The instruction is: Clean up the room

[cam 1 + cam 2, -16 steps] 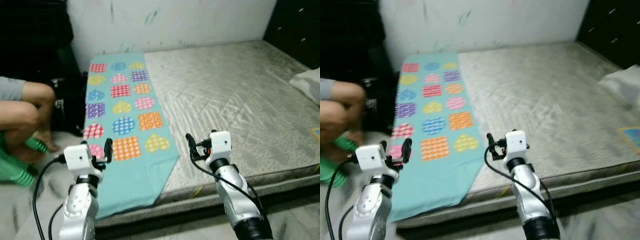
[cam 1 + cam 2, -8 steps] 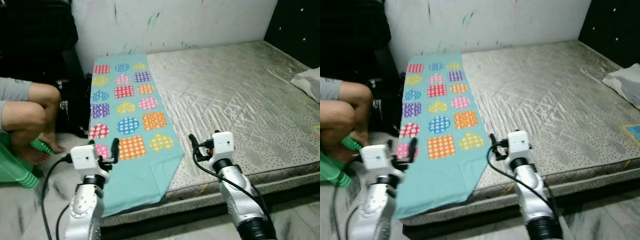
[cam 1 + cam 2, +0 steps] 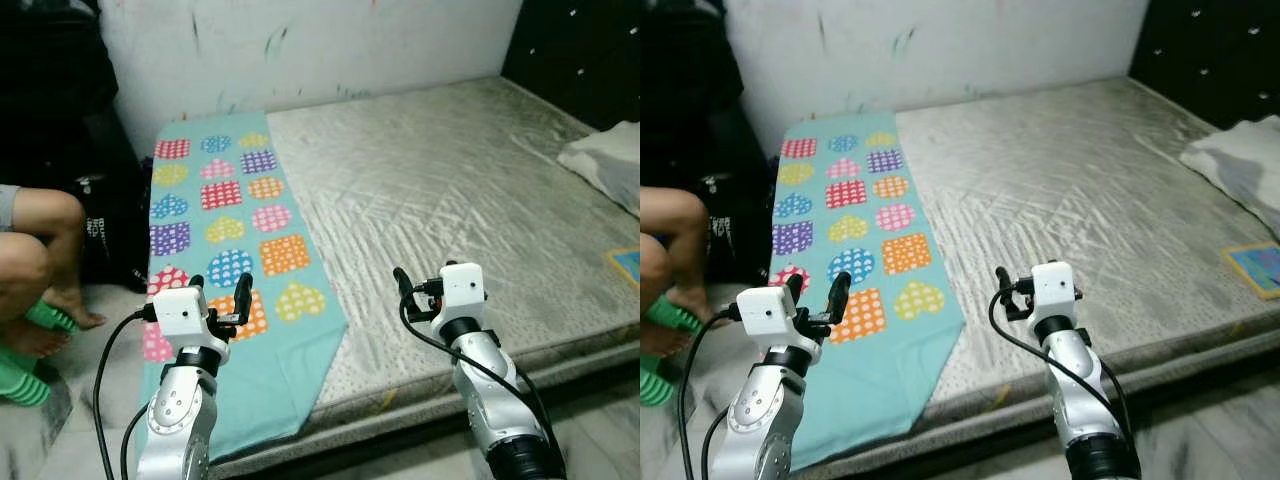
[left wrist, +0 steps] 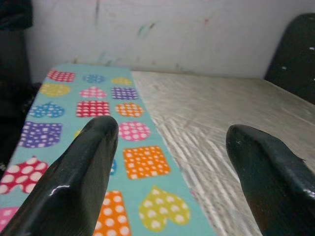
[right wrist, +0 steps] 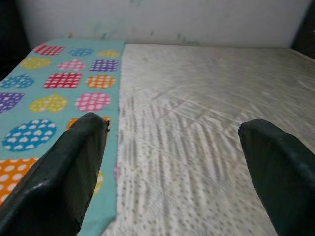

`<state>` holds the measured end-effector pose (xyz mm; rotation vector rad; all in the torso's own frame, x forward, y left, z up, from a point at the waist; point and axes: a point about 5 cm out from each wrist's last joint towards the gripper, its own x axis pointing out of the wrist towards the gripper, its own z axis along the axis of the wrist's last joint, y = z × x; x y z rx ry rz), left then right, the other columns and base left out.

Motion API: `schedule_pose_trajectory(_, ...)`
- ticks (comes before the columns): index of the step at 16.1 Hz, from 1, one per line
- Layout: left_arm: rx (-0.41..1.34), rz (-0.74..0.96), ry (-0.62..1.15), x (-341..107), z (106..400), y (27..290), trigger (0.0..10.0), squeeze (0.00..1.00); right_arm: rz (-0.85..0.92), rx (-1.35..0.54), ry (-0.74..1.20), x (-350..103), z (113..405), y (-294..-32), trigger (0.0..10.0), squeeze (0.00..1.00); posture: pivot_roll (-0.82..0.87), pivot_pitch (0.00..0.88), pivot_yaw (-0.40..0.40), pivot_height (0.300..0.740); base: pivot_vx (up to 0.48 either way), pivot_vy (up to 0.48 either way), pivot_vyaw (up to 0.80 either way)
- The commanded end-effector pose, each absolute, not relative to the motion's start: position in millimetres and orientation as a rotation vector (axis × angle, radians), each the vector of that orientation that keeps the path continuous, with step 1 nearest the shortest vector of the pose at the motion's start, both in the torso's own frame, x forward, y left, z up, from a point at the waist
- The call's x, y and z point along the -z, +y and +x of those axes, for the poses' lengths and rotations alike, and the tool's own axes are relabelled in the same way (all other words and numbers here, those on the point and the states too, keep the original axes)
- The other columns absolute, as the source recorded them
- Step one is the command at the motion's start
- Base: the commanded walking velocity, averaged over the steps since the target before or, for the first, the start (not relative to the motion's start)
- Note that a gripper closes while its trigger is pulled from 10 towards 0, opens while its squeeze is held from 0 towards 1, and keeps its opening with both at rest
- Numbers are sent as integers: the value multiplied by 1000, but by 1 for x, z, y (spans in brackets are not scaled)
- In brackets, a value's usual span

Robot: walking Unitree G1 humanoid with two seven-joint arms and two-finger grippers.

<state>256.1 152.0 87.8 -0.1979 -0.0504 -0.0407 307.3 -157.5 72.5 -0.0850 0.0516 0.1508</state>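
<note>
A teal blanket [image 3: 225, 215] printed with dotted hearts, squares and circles lies along the left side of a bare grey mattress [image 3: 450, 190]. Its near end hangs over the front edge. My left gripper [image 3: 220, 290] is held up in front of the blanket's near end, open and holding nothing; in the left wrist view the left gripper [image 4: 170, 129] looks along the blanket. My right gripper [image 3: 420, 290] hovers open over the mattress's front edge, just right of the blanket. In the right wrist view the right gripper [image 5: 172, 128] frames the blanket's edge and bare mattress.
A person's bent legs [image 3: 35, 240] are at the far left, feet on green slippers [image 3: 20, 375]. Dark bags [image 3: 100, 225] stand between the person and the bed. A white pillow [image 3: 605, 165] and a blue flat item [image 3: 1258, 268] lie at the mattress's right side.
The whole picture has shifted, so the camera has moved; the bed now sits more to the left. Both arms keep the same raised pose with fingers open.
</note>
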Motion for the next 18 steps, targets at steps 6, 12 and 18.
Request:
schedule_pose_trajectory(6, -30, -187, -27, -84, 254, 164, 10000, 0, -76, -182, 43, -74, 309, -146, 10000, 0, -63, 0, 73, 740, 109, 0, 0)
schedule_pose_trajectory(12, -35, -185, -36, -86, 255, 165, 10000, 0, -79, -186, 34, -76, 312, -146, 10000, 0, -59, 0, 67, 740, 0, 56, 0)
schedule_pose_trajectory(18, -34, -181, -36, -86, 256, 165, 10000, 0, -86, -192, 34, -77, 313, -145, 10000, 0, -61, 0, 69, 740, 0, 467, 0)
